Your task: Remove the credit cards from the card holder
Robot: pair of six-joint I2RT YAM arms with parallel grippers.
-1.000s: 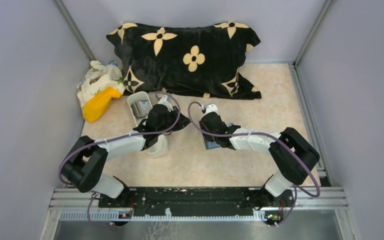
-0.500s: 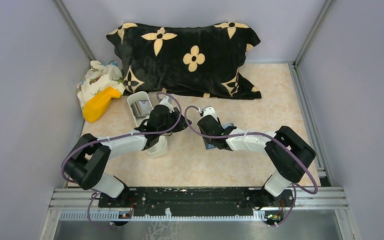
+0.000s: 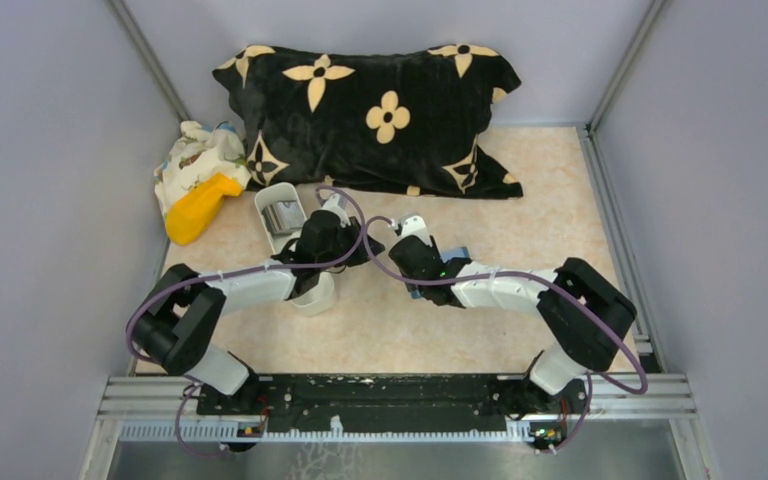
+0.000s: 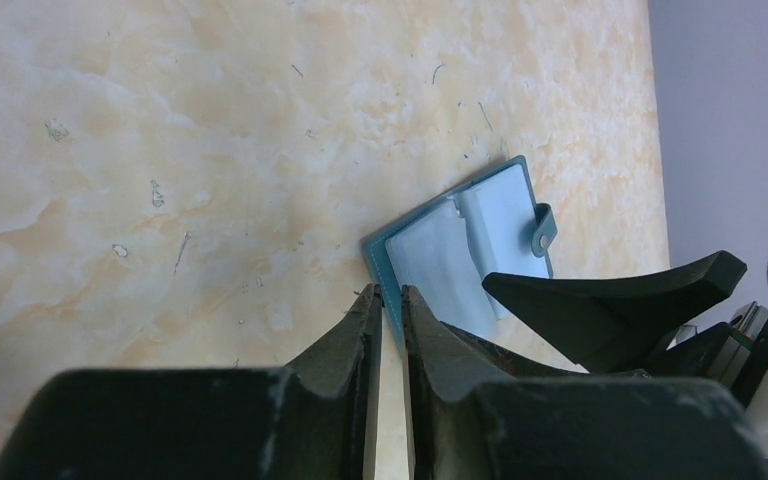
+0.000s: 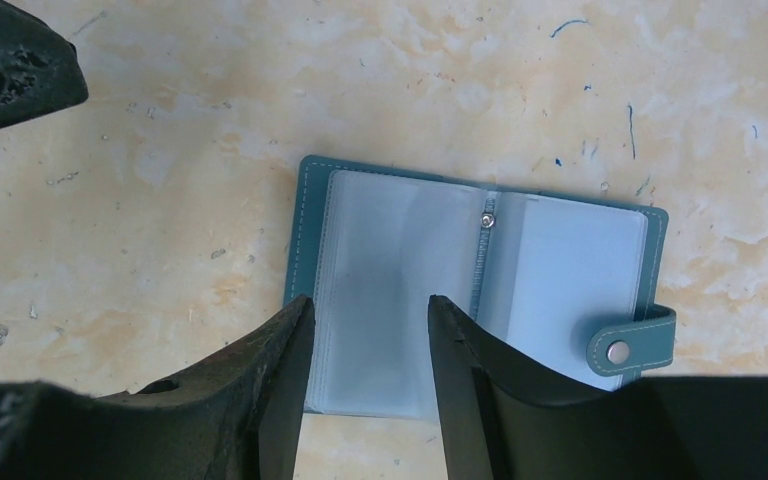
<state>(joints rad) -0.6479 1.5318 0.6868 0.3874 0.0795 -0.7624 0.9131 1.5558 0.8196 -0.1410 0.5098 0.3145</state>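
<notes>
The blue-teal card holder (image 5: 560, 260) lies open on the table, showing clear empty-looking sleeves and its snap tab (image 5: 630, 345). My right gripper (image 5: 370, 305) is open, its fingers hovering over the holder's left half. My left gripper (image 4: 388, 298) is shut, with the holder's (image 4: 440, 270) teal edge in view beyond its tips. In the top view both grippers meet mid-table, the left (image 3: 372, 250) and the right (image 3: 410, 268), hiding most of the holder (image 3: 457, 255). A silvery-grey flat thing, perhaps the credit cards (image 3: 283, 216), lies in the white tray; no card shows in the holder.
A long white tray (image 3: 315, 295) runs under my left arm. A black pillow with tan flowers (image 3: 380, 115) lies along the back. A yellow thing (image 3: 198, 207) and patterned cloth (image 3: 192, 155) sit at the back left. Grey walls close both sides.
My right gripper has barely moved, and its arm has shifted only slightly. The left arm has barely moved.
</notes>
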